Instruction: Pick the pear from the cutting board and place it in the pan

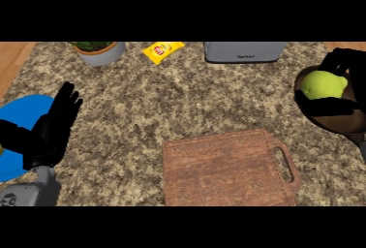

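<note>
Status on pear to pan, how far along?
Done: the cutting board is bare, pear lifted off. In hand: the right hand curls round the pear over the pan. Left: release it there. The left hand rests open at the view's left.

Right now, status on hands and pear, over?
Right robot hand curled round pear, over the pan. Left robot hand open, resting at left. Cutting board bare. Nothing blocking.

pan (342, 121) cut off, pear (323, 85) partly hidden
</note>
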`<control>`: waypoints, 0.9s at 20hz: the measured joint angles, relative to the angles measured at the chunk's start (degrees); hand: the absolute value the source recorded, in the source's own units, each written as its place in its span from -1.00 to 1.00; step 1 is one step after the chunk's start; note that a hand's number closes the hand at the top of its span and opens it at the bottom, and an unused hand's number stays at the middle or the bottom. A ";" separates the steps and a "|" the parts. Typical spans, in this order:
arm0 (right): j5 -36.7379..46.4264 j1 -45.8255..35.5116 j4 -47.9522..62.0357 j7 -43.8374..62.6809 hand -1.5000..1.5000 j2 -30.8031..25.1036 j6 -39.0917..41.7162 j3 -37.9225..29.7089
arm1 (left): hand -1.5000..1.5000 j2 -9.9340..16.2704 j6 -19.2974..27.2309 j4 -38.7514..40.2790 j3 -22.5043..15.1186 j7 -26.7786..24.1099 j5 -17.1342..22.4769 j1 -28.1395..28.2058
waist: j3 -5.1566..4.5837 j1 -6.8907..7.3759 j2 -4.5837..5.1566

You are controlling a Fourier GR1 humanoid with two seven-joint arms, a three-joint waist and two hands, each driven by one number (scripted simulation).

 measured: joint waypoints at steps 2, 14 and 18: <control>-1.55 1.22 2.17 -3.15 1.00 -1.45 -1.39 -3.89 | 0.00 -0.25 -0.06 -0.64 -0.23 0.74 -0.07 -0.28 | 0.01 0.43 0.14; -7.05 -4.25 36.58 -29.96 1.00 -6.15 -12.65 -17.88 | 0.00 -0.88 -1.10 -0.14 0.03 1.36 -0.78 -2.32 | 0.09 2.23 0.67; -7.68 -7.83 49.49 -39.74 1.00 -6.42 -15.42 -19.37 | 0.00 -0.64 -1.77 0.78 0.63 1.56 -0.49 -3.68 | 0.14 2.76 0.92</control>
